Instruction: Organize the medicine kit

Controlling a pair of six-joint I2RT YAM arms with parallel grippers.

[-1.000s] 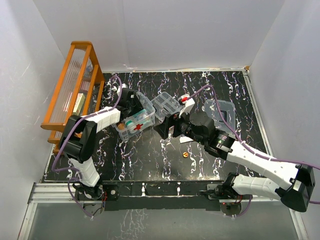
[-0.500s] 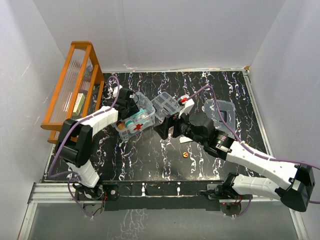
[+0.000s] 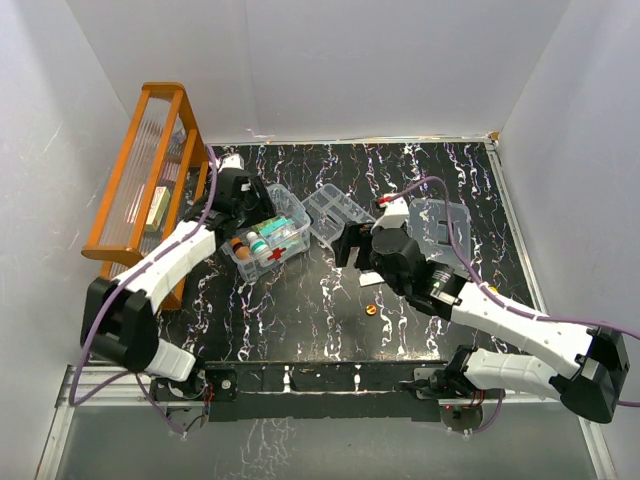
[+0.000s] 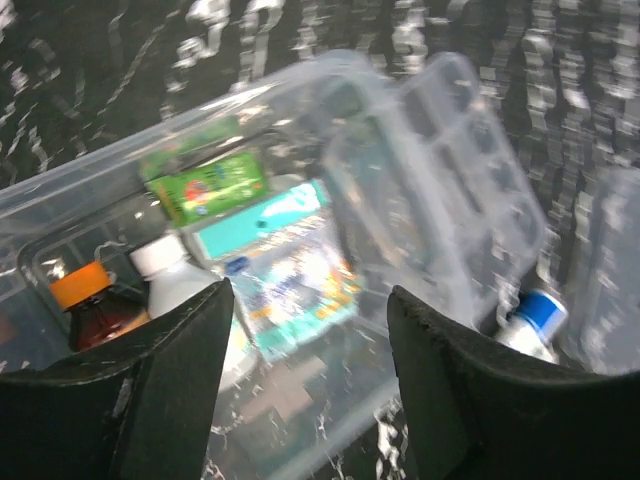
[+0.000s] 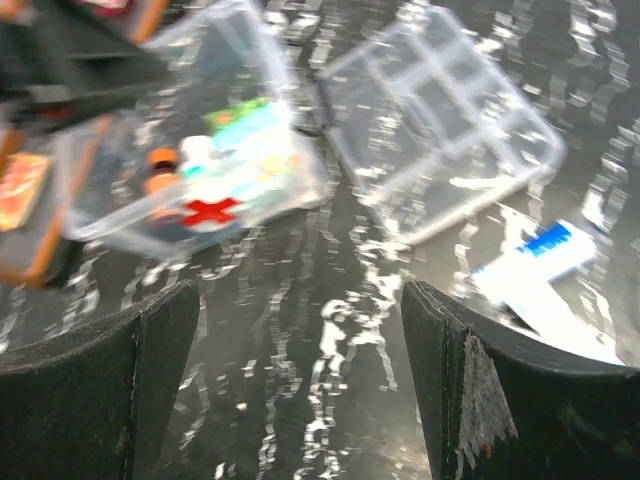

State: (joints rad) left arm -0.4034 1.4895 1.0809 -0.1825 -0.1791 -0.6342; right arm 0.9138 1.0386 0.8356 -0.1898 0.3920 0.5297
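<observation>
The medicine kit's clear box [image 3: 270, 240] with a red cross stands left of centre. It holds a green packet [image 4: 205, 185], a teal carton [image 4: 290, 250], a white bottle [image 4: 180, 285] and a brown bottle with an orange cap [image 4: 90, 305]. The clear divided tray [image 3: 335, 213] lies beside its right end. The clear lid [image 3: 442, 225] with a dark handle lies farther right. My left gripper [image 3: 255, 212] is open and empty, above the box's back left; it also shows in the left wrist view [image 4: 310, 400]. My right gripper [image 3: 348, 245] is open and empty over bare table [image 5: 300, 380] in front of the tray.
An orange slatted rack [image 3: 150, 170] stands along the left wall. A white tube with a blue end [image 5: 535, 262] lies by the tray's near corner. A small orange object [image 3: 372, 309] lies on the black marbled table. White walls close in three sides.
My left arm has stretched out and its gripper has pulled back from the box toward the back left. My right gripper has shifted right, uncovering the tray's near side.
</observation>
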